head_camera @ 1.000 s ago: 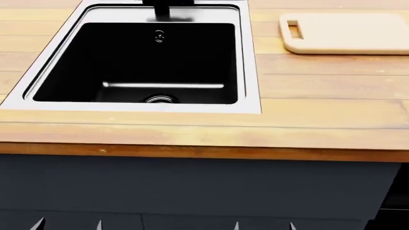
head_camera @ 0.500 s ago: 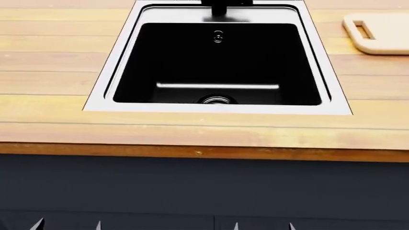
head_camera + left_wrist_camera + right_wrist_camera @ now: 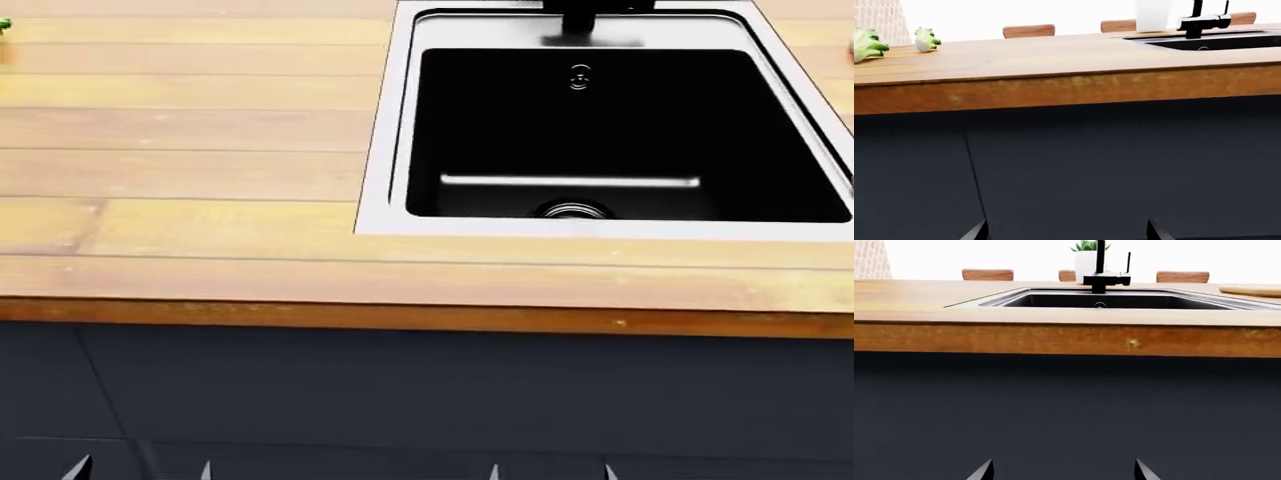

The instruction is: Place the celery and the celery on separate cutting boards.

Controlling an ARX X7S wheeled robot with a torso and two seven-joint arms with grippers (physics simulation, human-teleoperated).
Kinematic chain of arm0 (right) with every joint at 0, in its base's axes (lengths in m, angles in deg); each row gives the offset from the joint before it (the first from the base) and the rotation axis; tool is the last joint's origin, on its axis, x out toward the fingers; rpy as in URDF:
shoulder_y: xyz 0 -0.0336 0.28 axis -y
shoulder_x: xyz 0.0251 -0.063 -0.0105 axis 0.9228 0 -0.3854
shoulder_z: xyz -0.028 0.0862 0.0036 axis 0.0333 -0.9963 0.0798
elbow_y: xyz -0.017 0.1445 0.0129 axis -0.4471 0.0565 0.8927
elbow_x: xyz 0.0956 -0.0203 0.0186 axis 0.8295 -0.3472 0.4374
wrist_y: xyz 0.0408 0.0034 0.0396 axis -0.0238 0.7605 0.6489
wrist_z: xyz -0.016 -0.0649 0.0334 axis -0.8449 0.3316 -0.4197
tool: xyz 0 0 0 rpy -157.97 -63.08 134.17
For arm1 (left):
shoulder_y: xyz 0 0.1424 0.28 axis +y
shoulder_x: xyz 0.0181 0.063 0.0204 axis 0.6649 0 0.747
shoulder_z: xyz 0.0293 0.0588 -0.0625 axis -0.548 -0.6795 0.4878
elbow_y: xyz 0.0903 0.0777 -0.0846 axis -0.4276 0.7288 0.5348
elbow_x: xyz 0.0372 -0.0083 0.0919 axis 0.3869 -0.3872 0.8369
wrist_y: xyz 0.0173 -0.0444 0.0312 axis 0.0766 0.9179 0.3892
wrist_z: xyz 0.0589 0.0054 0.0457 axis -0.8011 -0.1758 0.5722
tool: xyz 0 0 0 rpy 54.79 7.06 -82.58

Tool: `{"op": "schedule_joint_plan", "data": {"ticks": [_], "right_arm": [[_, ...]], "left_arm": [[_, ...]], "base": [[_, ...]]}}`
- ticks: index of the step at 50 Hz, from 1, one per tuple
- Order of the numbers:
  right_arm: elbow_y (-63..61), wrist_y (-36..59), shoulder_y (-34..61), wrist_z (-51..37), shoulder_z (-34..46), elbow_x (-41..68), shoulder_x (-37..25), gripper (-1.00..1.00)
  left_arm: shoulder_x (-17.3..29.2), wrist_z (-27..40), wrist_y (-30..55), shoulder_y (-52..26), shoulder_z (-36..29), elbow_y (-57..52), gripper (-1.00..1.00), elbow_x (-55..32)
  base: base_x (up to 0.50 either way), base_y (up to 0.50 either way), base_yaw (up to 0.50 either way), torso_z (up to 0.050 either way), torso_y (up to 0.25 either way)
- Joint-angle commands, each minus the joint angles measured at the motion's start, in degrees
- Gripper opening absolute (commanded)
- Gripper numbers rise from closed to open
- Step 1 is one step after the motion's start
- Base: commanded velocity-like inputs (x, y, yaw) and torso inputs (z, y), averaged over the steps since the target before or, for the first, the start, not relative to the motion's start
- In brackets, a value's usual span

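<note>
Both celery bunches [image 3: 866, 44] [image 3: 926, 39] lay on the counter [image 3: 1054, 55] far to one side of the sink [image 3: 607, 130], a board [image 3: 1254, 290] lay on the sink's other side, and the left gripper [image 3: 1066, 232] and right gripper [image 3: 1062, 471] were spread, holding nothing.

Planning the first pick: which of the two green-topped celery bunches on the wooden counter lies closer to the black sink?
The whole, smaller-looking green-and-white celery bunch; the other celery bunch is cut off by the picture's edge, farther from the black sink.
</note>
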Motion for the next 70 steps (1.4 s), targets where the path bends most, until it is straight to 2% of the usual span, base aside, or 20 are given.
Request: {"op": "schedule_joint_plan", "data": {"ticks": [1, 35, 40, 42, 44, 45, 46, 52, 70], "right_arm": [[0.0, 0.0, 0.1, -0.5, 0.6, 0.4, -0.4, 1.00], [0.2, -0.5, 0.2, -1.7, 1.7, 1.8, -1.4, 1.00], [0.2, -0.5, 0.3, -1.8, 2.0, 1.8, -1.6, 1.00], [0.2, -0.6, 0.3, -1.9, 2.1, 1.8, -1.6, 1.00], [0.1, -0.7, 0.3, -2.0, 2.2, 1.7, -1.7, 1.00], [0.0, -0.8, 0.3, -2.0, 2.3, 1.7, -1.8, 1.00], [0.0, -0.8, 0.2, -2.1, 2.3, 1.7, -1.8, 1.00], [0.0, -0.8, 0.3, -2.3, 2.6, 1.6, -2.0, 1.00], [0.0, -1.0, 0.3, -2.8, 3.3, 2.0, -2.5, 1.00]], "left_arm": [[0.2, 0.3, -1.0, 0.0, -0.2, 0.0, 1.00, -0.9], [1.2, 2.1, -1.8, -0.5, -2.0, 0.4, 1.00, -0.9], [1.3, 2.5, -2.9, -0.5, -2.0, 1.4, 1.00, -0.8], [1.5, 1.4, -3.8, -0.2, -2.0, 1.1, 1.00, -2.1], [1.7, -2.5, -7.9, 1.1, -1.6, 0.0, 1.00, -6.6], [2.3, -0.4, -5.9, 1.0, -2.0, -0.9, 1.00, -3.4], [1.7, -1.3, -5.8, 0.8, -1.3, -0.7, 1.00, -6.3], [2.2, 0.0, -6.0, 0.5, -1.9, 0.4, 1.00, -4.0], [2.7, -0.1, -6.0, 0.9, -2.3, -0.1, 1.00, -5.5]], "base": [[0.00, 0.50, 0.00, 0.000, 0.000], [0.00, 0.50, 0.00, 0.000, 0.000], [0.00, 0.04, 0.00, 0.000, 0.000], [0.00, 0.00, 0.00, 0.000, 0.000], [0.00, 0.00, 0.00, 0.039, 0.000], [0.00, 0.00, 0.00, 0.050, 0.000], [0.00, 0.00, 0.00, 0.050, 0.000], [0.00, 0.00, 0.00, 0.050, 0.000], [0.00, 0.00, 0.00, 0.050, 0.000]]}}
